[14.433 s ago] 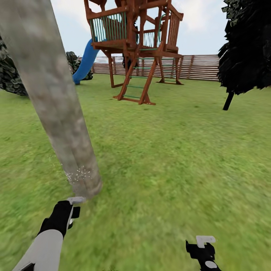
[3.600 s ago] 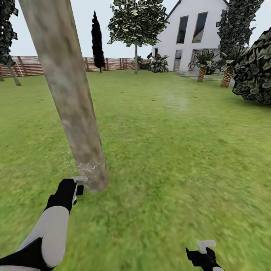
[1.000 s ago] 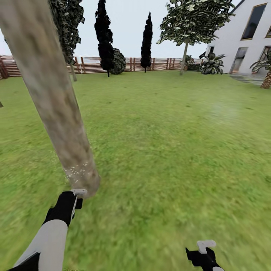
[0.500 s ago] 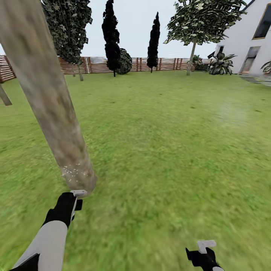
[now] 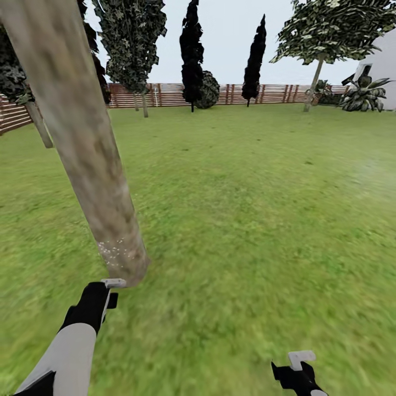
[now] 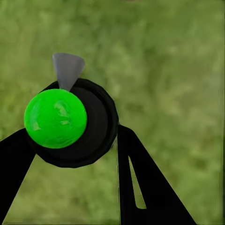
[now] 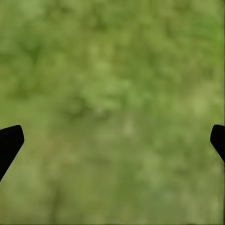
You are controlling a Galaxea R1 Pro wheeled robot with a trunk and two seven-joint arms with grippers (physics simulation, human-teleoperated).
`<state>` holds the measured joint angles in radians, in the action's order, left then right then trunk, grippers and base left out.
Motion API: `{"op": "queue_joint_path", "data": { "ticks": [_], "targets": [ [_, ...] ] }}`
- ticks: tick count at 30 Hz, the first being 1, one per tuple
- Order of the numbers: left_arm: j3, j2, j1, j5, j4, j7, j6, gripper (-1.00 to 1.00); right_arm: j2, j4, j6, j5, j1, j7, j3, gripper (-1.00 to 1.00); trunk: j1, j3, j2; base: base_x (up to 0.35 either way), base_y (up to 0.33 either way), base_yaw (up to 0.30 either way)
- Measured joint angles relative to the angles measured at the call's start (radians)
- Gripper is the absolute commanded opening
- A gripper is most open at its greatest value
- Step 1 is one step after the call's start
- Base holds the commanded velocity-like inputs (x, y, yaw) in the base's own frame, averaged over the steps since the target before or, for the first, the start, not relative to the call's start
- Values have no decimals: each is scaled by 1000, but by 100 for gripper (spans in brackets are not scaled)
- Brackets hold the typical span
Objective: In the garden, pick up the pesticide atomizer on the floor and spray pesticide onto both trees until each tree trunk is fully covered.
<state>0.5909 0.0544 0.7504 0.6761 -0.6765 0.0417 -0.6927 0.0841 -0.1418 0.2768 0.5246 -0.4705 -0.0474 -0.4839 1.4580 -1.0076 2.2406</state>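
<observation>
Left claw [image 6: 75,154] is gripping the atomizer [image 6: 70,122], spraying the tree trunk [image 5: 118,247]: speckles low only. Right claw [image 7: 112,140] is hanging wide open, empty.

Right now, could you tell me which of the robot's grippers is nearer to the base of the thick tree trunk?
The left. The left gripper sits just short of the tree trunk base, by the white speckles; the right gripper hangs well off to the side over open grass.

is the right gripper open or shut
Open. In the right wrist view the right gripper has its two black fingertips at opposite edges, with bare grass between them.
</observation>
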Motion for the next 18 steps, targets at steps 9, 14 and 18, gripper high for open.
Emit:
{"op": "queue_joint_path", "data": {
  "ticks": [9,14,18],
  "targets": [
    [4,6,-10,-2,0,-66,2,-100,1,1,0,1,0,0,0,100,0,0,0,158,-251,16],
    [6,7,-10,-4,0,-65,1,-100,0,1,0,0,0,1,0,100,0,0,0,111,-269,52],
    [7,7,-11,-7,-1,-64,2,-100,0,1,0,0,0,2,0,100,0,0,0,164,-270,255]
  ]
}}
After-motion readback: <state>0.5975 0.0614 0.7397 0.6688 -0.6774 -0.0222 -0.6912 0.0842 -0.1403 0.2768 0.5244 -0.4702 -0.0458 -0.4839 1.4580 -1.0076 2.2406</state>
